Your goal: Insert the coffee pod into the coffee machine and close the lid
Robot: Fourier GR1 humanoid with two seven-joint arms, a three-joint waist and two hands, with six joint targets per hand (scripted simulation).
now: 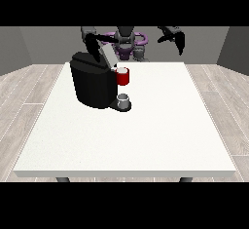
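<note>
Front view — white table (146, 140), wood-plank floor (22, 101), grey walls (48, 40)

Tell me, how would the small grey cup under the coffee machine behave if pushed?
The small grey cup looks short and wide, so it would probably slide rather than tip. It seems light. The black coffee machine beside it would likely block movement toward the view's left.

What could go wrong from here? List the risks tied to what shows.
The lid stands raised with the hand at the view's left close by it; a clumsy push might shift the coffee machine. The red pod holder juts out over the small cup, so a bump could knock the cup.
</note>
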